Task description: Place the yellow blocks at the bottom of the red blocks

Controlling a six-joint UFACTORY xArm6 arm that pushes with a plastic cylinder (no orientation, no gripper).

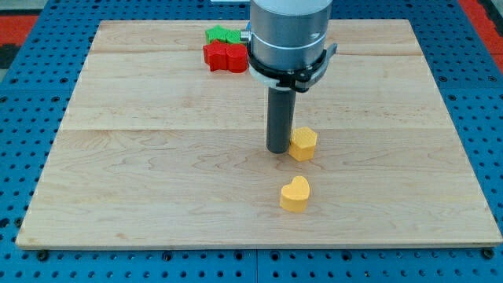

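My tip (277, 149) rests on the board just left of a yellow hexagon block (303, 144), touching or nearly touching it. A yellow heart-shaped block (295, 194) lies below it, toward the view's bottom. Two red blocks (225, 56) sit side by side near the view's top, left of the arm's body. Their exact shapes are hard to make out.
Green blocks (222, 35) lie just above the red ones at the board's top edge, partly hidden by the arm's body (288, 35). The wooden board (141, 173) sits on a blue perforated table (23, 118).
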